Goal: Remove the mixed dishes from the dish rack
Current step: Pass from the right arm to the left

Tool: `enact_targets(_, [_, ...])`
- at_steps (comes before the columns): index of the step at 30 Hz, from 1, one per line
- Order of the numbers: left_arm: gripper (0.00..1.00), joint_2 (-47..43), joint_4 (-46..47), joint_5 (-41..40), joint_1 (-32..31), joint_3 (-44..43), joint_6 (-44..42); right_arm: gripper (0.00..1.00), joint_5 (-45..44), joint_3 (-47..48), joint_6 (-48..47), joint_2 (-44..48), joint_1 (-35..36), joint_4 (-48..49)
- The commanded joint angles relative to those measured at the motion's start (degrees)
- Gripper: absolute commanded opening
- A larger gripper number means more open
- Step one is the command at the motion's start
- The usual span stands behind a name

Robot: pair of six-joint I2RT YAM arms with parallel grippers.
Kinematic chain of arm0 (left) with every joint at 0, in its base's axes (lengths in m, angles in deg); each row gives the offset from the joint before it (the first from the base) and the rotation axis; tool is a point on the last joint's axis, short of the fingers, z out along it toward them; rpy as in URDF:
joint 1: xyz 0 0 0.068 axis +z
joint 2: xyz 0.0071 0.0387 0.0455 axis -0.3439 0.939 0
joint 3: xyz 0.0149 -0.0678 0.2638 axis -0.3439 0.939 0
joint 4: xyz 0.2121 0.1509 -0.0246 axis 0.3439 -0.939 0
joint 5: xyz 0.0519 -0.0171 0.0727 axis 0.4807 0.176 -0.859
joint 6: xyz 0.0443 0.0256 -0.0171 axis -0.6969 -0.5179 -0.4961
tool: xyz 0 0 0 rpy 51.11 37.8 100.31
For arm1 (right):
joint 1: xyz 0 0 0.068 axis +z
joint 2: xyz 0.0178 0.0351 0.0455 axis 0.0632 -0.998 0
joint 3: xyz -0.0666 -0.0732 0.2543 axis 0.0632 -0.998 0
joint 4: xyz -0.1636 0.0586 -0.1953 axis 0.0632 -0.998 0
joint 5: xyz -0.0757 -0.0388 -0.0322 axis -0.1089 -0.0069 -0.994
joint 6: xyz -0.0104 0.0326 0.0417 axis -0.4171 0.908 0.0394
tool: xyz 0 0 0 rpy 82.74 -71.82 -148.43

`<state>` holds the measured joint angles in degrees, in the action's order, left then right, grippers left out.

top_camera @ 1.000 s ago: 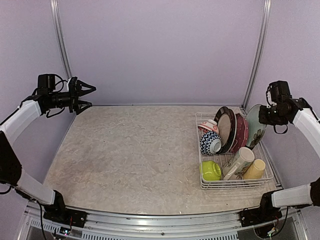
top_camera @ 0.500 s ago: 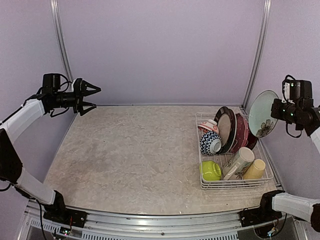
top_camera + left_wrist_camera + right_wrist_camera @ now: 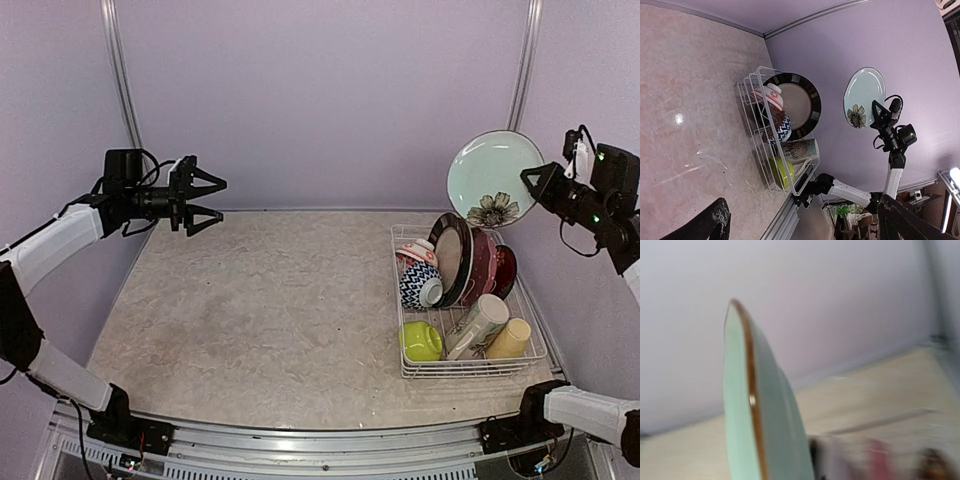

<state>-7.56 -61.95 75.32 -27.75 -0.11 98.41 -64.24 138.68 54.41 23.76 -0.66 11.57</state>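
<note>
My right gripper (image 3: 537,182) is shut on the right edge of a pale grey-green plate (image 3: 495,172) with a flower print and holds it upright in the air above the dish rack (image 3: 470,372). The right wrist view shows that plate (image 3: 747,405) edge-on and blurred. In the rack stand a black-rimmed cream plate (image 3: 452,255) and a dark red plate (image 3: 486,265). A red-patterned bowl (image 3: 418,251), a blue-chevron bowl (image 3: 418,284), a lime-green bowl (image 3: 421,341), a cream mug (image 3: 478,324) and a yellow mug (image 3: 510,339) are there too. My left gripper (image 3: 216,203) hangs open and empty at the far left.
The white wire rack (image 3: 752,125) sits at the table's right side, close to the right wall and the front rail. The lilac back wall stands just behind both grippers. Bare marbled tabletop (image 3: 270,300) spreads between the left arm and the rack.
The right arm has lifted the grey-green plate up out of the rack's back end and turned it. The left gripper has drifted to the right, still open.
</note>
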Motion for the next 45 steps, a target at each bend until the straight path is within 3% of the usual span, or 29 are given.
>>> enact_targets(1, [0.98,0.5,4.3,3.6,-4.6,0.9,1.7,0.0,17.2,-5.5,15.2,-2.5,1.5,25.8])
enact_targets(6, [0.98,0.9,4.3,3.9,-9.2,0.9,1.1,0.0,11.5,-6.2,16.9,-10.4,14.3,32.4])
enact_targets(12, [0.98,2.7,3.4,3.8,-12.4,0.7,0.6,0.0,11.3,-6.5,21.8,-21.9,25.5,45.2])
enact_targets(19, [0.93,5.8,4.4,5.0,-12.5,0.8,2.2,0.0,14.4,-2.2,26.0,-35.3,33.7,55.5])
enact_targets(24, [0.86,7.3,7.3,5.7,-12.4,1.8,3.9,0.0,17.7,0.8,28.1,-41.4,36.0,59.3])
enact_targets(30, [0.78,7.9,1.1,-0.3,-10.7,1.1,1.6,0.0,17.7,0.8,27.9,-41.7,36.2,59.3])
enact_targets(36, [0.83,6.5,2.9,-3.9,-7.6,3.6,3.6,0.0,18.0,0.5,28.0,-41.9,36.2,59.7])
enact_targets(39, [0.82,7.2,5.8,-0.7,-8.1,3.9,4.7,0.0,18.6,0.8,28.7,-42.7,36.2,61.2])
enact_targets(42, [0.75,9.3,15.0,4.7,-9.7,5.1,9.7,0.0,19.7,1.8,29.7,-44.3,36.5,62.5])
enact_targets(45, [0.7,10.1,17.2,6.3,-11.0,5.4,10.5,0.0,20.2,2.6,30.3,-45.8,36.7,63.3])
